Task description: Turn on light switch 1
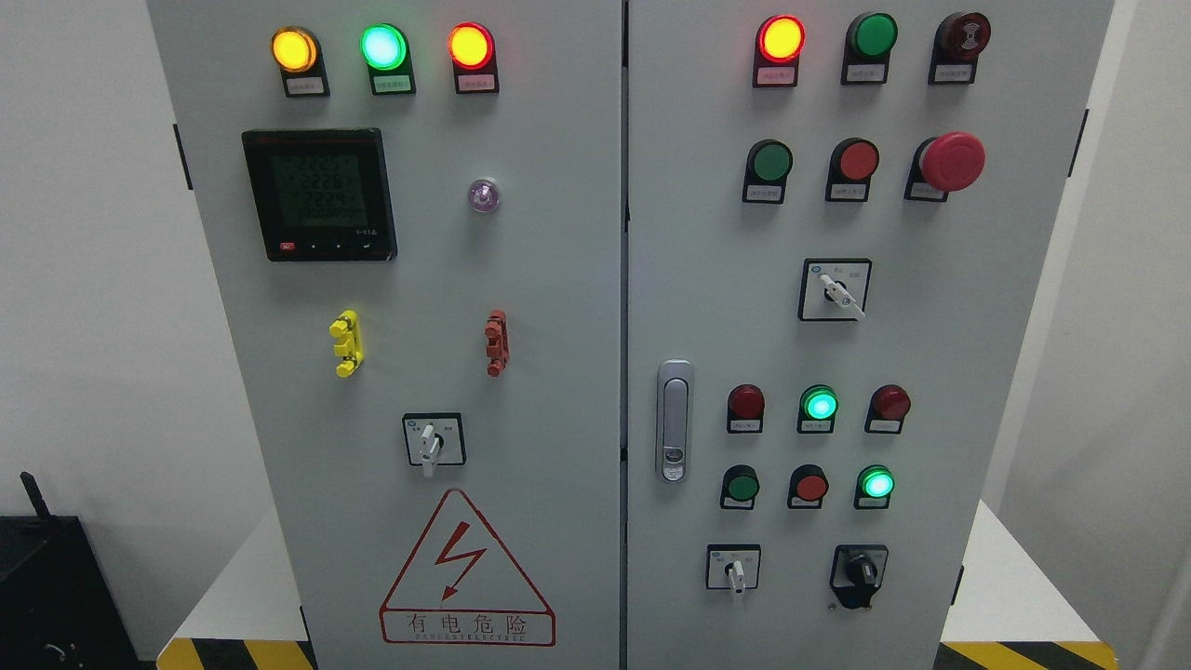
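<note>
A grey two-door electrical cabinet [558, 279] fills the head view. The right door carries rows of lamps and push buttons. In its lower block, an unlit green button [742, 486], an unlit red button [810, 486] and a lit green button [876, 484] sit in a row. Above them are a dark red lamp [746, 402], a lit green lamp [819, 405] and another dark red lamp [890, 402]. I cannot tell which control is light switch 1. Neither of my hands shows in the frame.
The left door has lit yellow, green and red lamps, a digital meter [319, 194], a rotary selector [432, 441] and a high-voltage warning sign [465, 572]. The right door has a red emergency stop [951, 161], selector switches [835, 290] and a door handle [674, 421]. A black box [46, 586] stands lower left.
</note>
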